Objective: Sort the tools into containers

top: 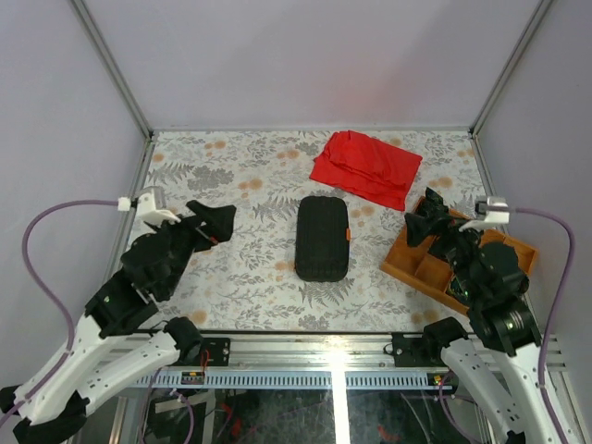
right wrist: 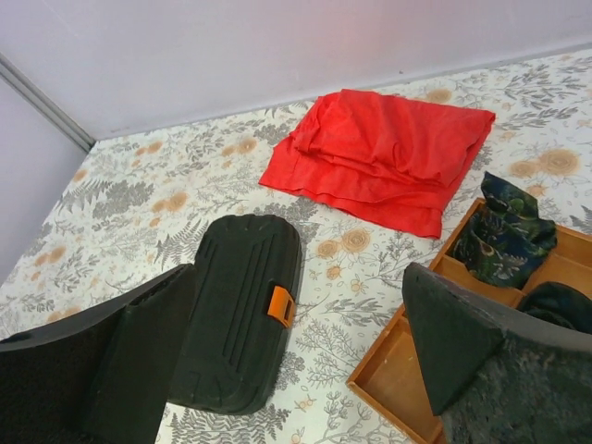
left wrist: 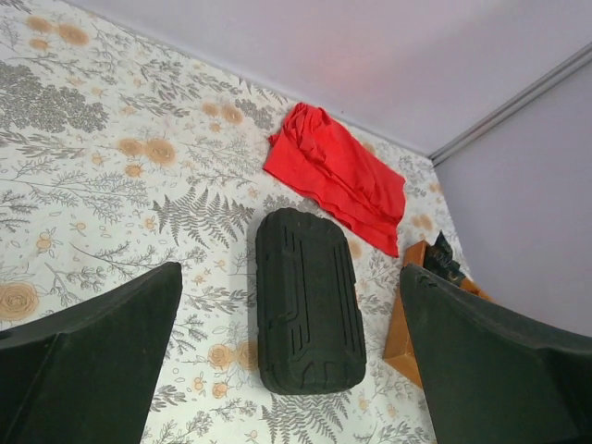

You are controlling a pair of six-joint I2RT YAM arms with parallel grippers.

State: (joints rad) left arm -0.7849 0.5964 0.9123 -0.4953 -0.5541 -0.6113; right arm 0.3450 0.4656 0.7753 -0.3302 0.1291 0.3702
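The black ribbed tool case [top: 322,238] lies closed in the middle of the table, its orange latch [top: 347,234] on its right side. It also shows in the left wrist view [left wrist: 305,301] and in the right wrist view [right wrist: 236,310], latch [right wrist: 280,304] shut. No tools are in view. My left gripper [top: 215,224] is open and empty, left of the case. My right gripper [top: 424,220] is open and empty, above the wooden tray's far end, right of the case.
A folded red cloth [top: 365,166] lies at the back right. A wooden compartment tray [top: 407,264] sits at the right, with dark patterned cloth pieces [right wrist: 504,236] in its far compartments. Frame posts stand at the back corners.
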